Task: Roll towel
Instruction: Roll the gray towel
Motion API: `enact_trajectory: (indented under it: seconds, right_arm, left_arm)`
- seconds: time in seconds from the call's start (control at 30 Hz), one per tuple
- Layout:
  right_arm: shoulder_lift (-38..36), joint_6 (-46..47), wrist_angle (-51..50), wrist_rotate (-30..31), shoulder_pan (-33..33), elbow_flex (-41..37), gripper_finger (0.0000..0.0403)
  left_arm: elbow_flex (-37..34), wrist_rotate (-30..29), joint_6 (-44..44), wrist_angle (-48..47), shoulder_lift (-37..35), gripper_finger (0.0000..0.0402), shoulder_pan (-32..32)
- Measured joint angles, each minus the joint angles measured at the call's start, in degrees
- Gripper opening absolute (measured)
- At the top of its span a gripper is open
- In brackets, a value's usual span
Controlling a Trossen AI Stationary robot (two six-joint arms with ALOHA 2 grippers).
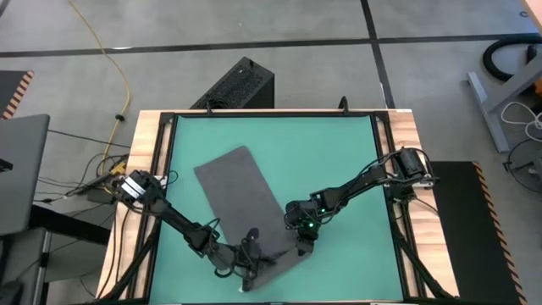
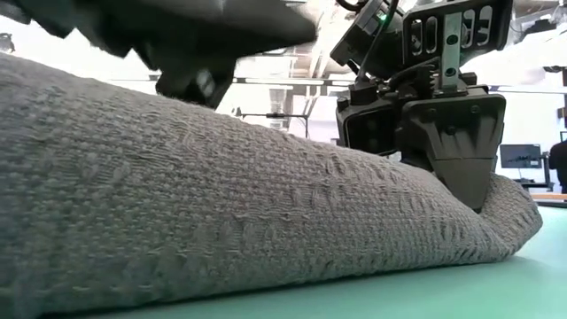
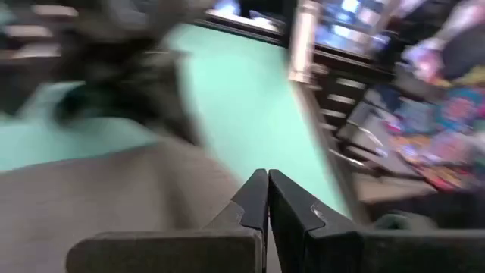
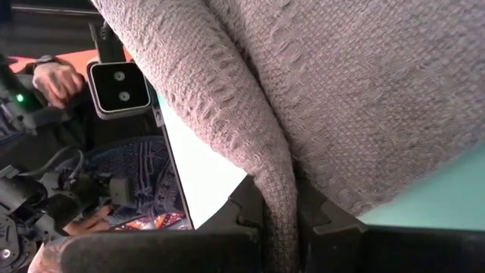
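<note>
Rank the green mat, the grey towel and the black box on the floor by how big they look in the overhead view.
Largest to smallest, as they look in the high view:
1. Green mat, covering most of the table.
2. Towel, a long grey cloth lying diagonally on it.
3. Black box, on the floor beyond the table; farther from the camera, so its true size is unsure.
</note>
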Motion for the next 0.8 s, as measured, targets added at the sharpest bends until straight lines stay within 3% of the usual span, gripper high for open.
enact_trajectory:
  seconds: [0.13,0.3,0.43,0.8]
  right_arm:
    - [0.0,0.0,-0.5,0.2,0.0,0.0,0.0040]
    - [0.0,0.7,-0.8,0.4,0.0,0.0,0.0040]
    - [0.0,-0.3,-0.3,1.0,0.0,-0.2,0.0049]
    - [0.0,-2.5,-0.7,-0.4,-1.7,1.5,0.0175]
  left_arm:
    - [6.2,3.5,3.2,-5.1,2.8,0.0000,-1.5]
    - [10.3,1.2,-2.0,-21.8,3.9,0.0000,-0.9]
    - [10.0,0.0,-3.5,-23.7,3.9,0.0000,0.0]
    - [10.1,3.3,-8.6,-24.1,8.1,0.0000,0.3]
